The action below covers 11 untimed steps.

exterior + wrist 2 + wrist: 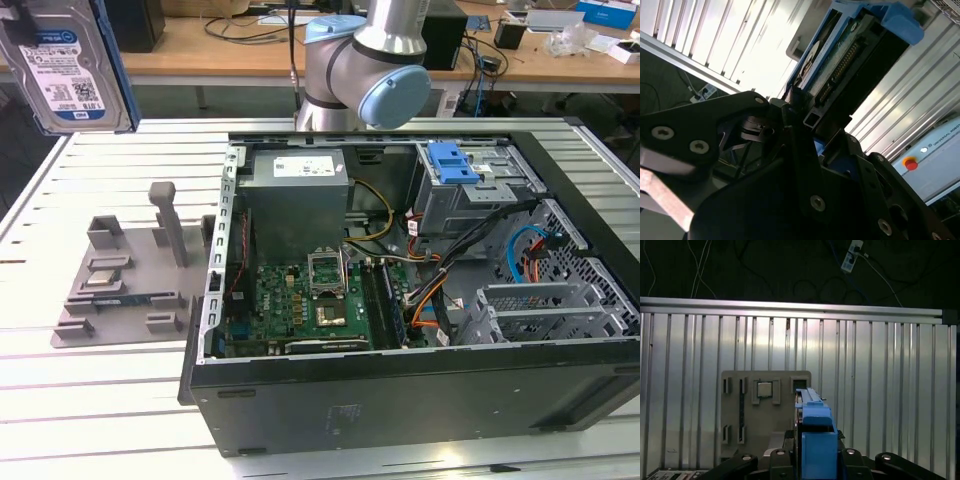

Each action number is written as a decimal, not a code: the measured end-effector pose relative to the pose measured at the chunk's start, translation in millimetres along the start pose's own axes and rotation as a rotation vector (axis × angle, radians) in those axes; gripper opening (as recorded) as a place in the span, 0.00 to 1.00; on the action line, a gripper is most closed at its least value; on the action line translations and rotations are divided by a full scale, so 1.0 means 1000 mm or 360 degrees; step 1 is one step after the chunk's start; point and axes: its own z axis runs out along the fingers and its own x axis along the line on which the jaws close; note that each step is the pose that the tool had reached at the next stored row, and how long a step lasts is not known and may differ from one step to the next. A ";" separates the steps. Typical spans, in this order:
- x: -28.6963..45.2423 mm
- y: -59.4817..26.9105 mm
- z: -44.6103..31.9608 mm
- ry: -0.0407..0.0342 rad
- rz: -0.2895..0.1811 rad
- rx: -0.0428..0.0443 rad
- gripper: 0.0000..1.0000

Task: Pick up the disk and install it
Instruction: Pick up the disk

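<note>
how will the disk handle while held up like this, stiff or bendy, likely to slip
Probably rigid: the disk is a flat metal-cased slab showing no sag in the exterior view. Likely heavy for its size, being mostly metal. It might slip, since the jaws seem to bear on smooth blue plastic rails.

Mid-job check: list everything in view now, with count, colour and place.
disk: one, silver-grey with blue rails, aloft at the exterior view's upper left
computer case: one, black, open on the table
power supply: one, grey, inside the case
motherboard: one, green, inside the case
drive bracket: one, blue on grey cage, inside the case
fixture tray: one, grey, on the table beside the case
table: one, silver slats, under the case
arm: one, silver and pale blue, behind the case
gripper: one, black, shut on the disk
</note>
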 end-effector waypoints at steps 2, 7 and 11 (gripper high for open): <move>-0.0001 0.0001 -0.0037 0.0000 0.0000 0.0000 0.37; -0.0004 0.0007 -0.0157 0.0000 0.0000 0.0000 0.37; -0.0006 0.0010 -0.0233 0.0000 0.0000 0.0000 0.37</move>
